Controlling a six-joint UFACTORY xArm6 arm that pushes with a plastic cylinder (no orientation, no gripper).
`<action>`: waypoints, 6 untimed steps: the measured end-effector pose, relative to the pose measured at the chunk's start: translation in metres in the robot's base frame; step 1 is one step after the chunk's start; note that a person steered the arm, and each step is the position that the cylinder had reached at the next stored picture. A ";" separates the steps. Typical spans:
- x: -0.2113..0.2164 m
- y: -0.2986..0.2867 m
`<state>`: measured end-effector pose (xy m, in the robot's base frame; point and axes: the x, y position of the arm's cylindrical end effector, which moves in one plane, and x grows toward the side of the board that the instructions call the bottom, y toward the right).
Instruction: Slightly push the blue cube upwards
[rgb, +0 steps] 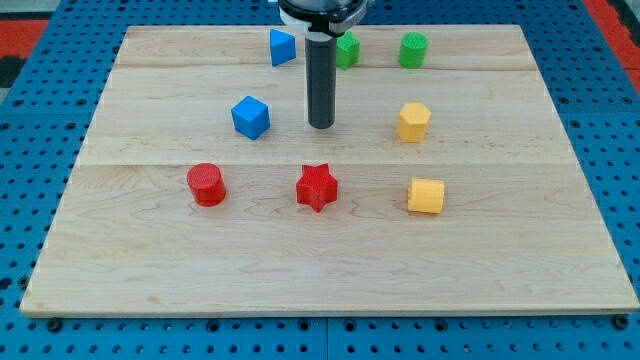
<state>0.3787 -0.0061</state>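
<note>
The blue cube (251, 117) sits on the wooden board (330, 260), left of centre in the view's upper half. My tip (321, 126) rests on the board to the cube's right, a short gap away and about level with it, not touching it. The dark rod rises from the tip to the view's top edge.
A second blue block (282, 47) lies near the view's top. A green block (347, 49), partly hidden by the rod, and a green cylinder (413, 49) lie beside it. Also on the board: a yellow hexagonal block (413, 122), yellow cube (426, 196), red cylinder (207, 185), red star (317, 187).
</note>
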 end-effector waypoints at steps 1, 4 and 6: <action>-0.019 -0.023; 0.014 -0.067; 0.044 -0.025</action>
